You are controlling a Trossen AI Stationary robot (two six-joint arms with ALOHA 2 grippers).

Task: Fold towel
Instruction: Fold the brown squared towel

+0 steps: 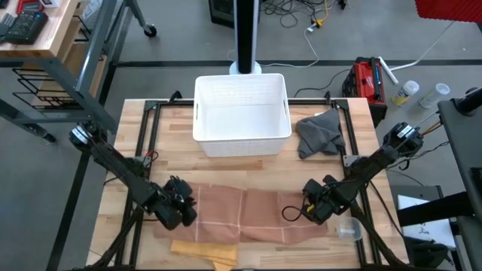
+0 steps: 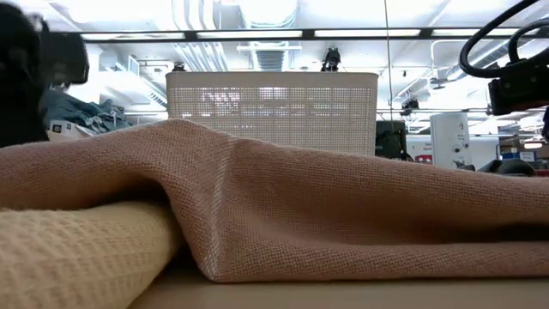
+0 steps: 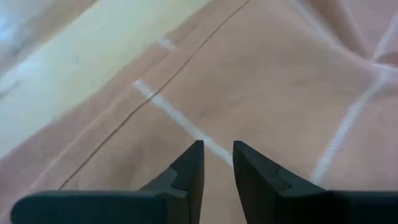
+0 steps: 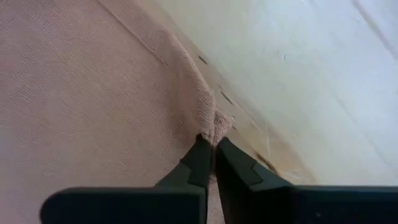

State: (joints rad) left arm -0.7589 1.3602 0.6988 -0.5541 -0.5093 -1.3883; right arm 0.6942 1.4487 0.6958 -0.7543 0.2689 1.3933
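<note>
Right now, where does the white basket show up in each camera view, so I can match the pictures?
High view: the white basket sits at the table's far middle, beyond the pink towel.
Low view: the basket stands centre background, its lower part hidden behind the towel's ridge.
Left wrist view: not in it.
Right wrist view: not in it.
Shared landmark: the pink towel, seen in all four views.

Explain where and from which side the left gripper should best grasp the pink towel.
Probably the pink towel's left edge, approached from above. It lies flat there, so the left gripper, fingers slightly apart over the cloth, can pinch it as the right gripper pinches its own edge.
</note>
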